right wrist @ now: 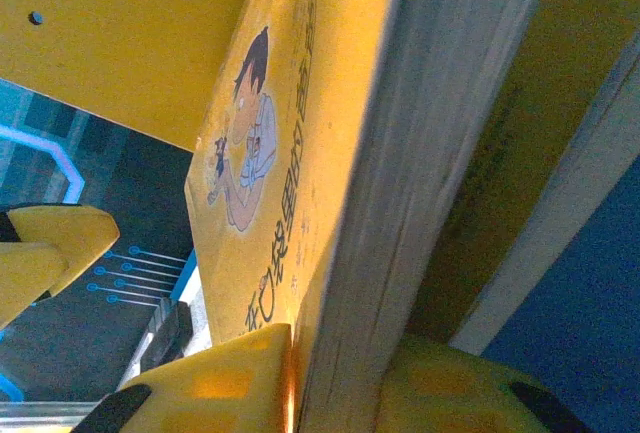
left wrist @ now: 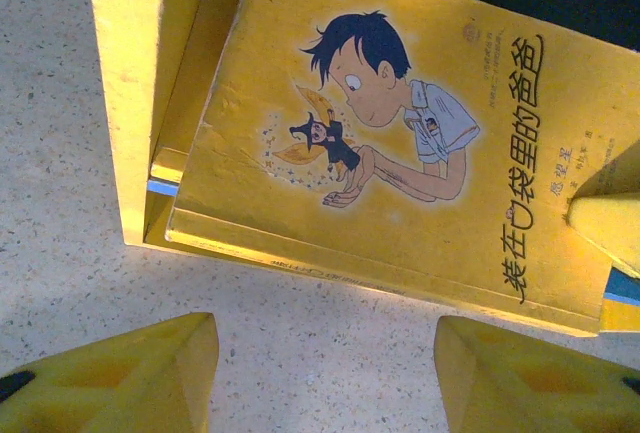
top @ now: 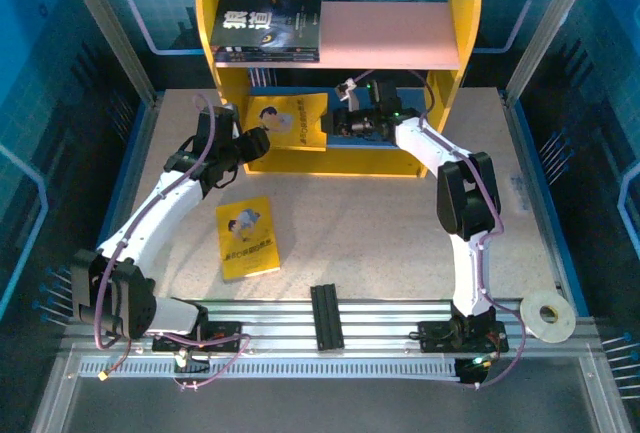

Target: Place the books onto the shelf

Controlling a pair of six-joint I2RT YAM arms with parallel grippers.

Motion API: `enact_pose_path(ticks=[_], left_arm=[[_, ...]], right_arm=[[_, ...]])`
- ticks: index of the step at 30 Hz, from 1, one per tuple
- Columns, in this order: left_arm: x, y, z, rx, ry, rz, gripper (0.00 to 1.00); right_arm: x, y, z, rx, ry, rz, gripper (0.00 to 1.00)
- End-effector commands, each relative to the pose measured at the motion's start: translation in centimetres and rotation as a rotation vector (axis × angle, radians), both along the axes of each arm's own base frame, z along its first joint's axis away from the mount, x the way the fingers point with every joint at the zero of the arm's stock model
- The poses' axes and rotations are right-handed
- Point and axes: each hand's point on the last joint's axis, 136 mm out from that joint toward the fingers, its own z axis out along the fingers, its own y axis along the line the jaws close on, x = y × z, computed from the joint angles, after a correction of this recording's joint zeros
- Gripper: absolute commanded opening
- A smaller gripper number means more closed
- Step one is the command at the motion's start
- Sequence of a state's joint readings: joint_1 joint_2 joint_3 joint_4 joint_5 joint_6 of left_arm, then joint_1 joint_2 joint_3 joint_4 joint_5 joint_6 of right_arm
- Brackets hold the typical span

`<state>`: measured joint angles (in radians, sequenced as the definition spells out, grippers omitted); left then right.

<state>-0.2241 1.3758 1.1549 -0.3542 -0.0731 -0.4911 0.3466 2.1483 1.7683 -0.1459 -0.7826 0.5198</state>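
Two fingers of the right gripper (right wrist: pixel 335 393) pinch the yellow book (right wrist: pixel 300 183) between them; left gripper (left wrist: pixel 320 378), spread just short of it, should steady it.

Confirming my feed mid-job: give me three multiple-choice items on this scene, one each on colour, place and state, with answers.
1. The loose book on the table is: A yellow; B red; C green.
2. The dark book lies on: A the table; B the pink upper board; C the blue lower board.
3. The right fingers are: A open, empty; B holding the dark book; C shut on a yellow book.
Answers: A, its cover is yellow; B, it rests at that board's left end; C, the right wrist view shows them clamping its edge.
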Motion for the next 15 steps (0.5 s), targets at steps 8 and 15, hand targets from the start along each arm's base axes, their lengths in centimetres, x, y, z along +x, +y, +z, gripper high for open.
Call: enact_pose_path(ticks=[8, 15], left_arm=[[0.8, 0.3, 0.3, 0.001, -0.008, 0.008, 0.60], [0.9, 0.5, 0.0, 0.004, -0.005, 0.012, 0.60]], right_arm=[[2.2, 0.0, 1.5, 0.059, -0.053, -0.028, 0.24], [2.9, -2.0, 1.1, 0.088, -0.039, -0.069, 0.23]])
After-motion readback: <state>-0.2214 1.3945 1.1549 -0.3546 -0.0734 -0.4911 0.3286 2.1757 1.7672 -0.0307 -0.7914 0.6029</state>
